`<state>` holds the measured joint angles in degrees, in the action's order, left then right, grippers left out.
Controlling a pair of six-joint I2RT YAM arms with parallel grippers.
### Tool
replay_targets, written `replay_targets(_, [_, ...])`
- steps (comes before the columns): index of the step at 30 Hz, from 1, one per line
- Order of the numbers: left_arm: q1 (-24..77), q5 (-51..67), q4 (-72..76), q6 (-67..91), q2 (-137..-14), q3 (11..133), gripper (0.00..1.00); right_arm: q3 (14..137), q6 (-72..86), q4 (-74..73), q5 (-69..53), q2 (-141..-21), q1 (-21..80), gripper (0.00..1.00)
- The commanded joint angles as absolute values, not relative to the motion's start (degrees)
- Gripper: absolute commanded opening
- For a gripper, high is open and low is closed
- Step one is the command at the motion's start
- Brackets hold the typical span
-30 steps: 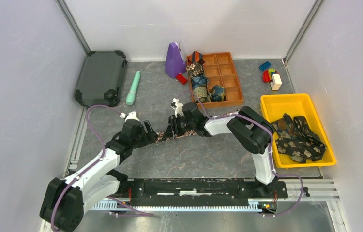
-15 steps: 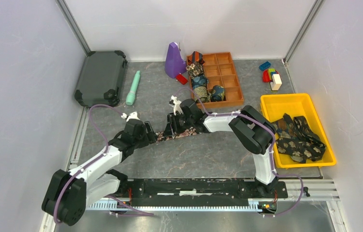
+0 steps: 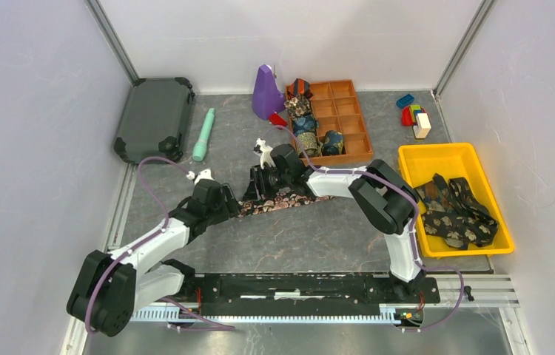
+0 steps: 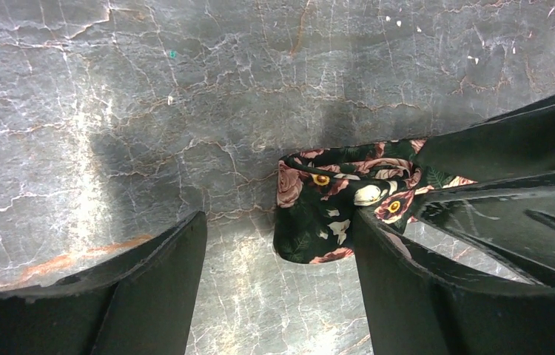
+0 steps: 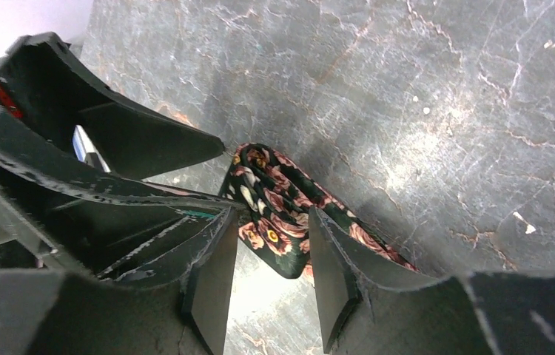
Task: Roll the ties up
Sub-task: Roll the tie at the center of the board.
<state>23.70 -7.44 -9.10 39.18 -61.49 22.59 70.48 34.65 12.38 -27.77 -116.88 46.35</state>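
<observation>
A dark tie with pink flowers [image 3: 289,201] lies as a flat strip on the grey table [image 3: 319,237], and its left end is folded over into a small loop [image 4: 319,214]. My left gripper [image 3: 231,205] is open around that end [image 4: 278,225], which rests against the right finger [image 4: 400,281]. My right gripper [image 3: 257,189] comes in from the far side, open, with the same fold [image 5: 271,214] between its fingertips [image 5: 273,237]. Several rolled ties [image 3: 303,122] sit in an orange compartment tray [image 3: 352,122]. Loose ties [image 3: 456,211] lie in a yellow bin [image 3: 445,157].
A purple object [image 3: 266,92] and a red block [image 3: 277,120] stand left of the tray. A teal cylinder [image 3: 203,134] and a dark case [image 3: 155,118] lie at the back left. Toy blocks [image 3: 415,118] sit at the back right.
The left gripper has hardly moved, and the right gripper has risen a little and shifted slightly away. The right gripper's jaws have widened slightly, and more of the strip shows to its right.
</observation>
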Motion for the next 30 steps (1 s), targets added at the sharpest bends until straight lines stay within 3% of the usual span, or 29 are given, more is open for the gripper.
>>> replay_targets(1, [23.5,-8.9,-7.6,40.8,-62.5,24.7,0.78,71.5,34.3,13.6,-27.2,-118.3,46.1,0.46])
replay_targets(20, [23.5,-9.8,-8.3,41.9,-64.6,25.4,0.78,69.4,33.1,14.2,-25.4,-119.0,46.0,0.48])
replay_targets(30, [23.5,-9.3,-7.6,42.1,-64.2,25.1,0.78,67.2,33.4,16.3,-25.4,-119.9,46.0,0.43])
